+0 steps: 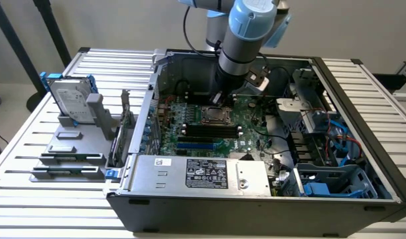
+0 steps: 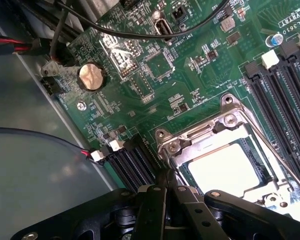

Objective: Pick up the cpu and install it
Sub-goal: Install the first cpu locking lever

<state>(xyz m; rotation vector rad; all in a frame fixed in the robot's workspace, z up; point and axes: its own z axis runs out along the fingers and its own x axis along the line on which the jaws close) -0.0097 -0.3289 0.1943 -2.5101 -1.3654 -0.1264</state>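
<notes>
The cpu (image 2: 224,168) shows as a pale silver square lying flat in the metal-framed socket (image 2: 190,137) on the green motherboard (image 2: 140,75). In the exterior view the socket (image 1: 214,115) lies in the middle of the board inside the open computer case. My gripper (image 2: 166,176) is shut, its black fingers pressed together with nothing between them, and the tips sit at the socket frame's edge right beside the cpu. From outside, the gripper (image 1: 220,101) hangs low over the board just behind the socket.
A thin metal lever (image 2: 272,150) runs along one side of the socket, and black memory slots (image 2: 285,95) lie beyond it. A coin battery (image 2: 91,76) and black cables (image 2: 140,32) sit nearby. The grey power supply (image 1: 203,174) fills the case front; a hard drive (image 1: 71,103) stands outside.
</notes>
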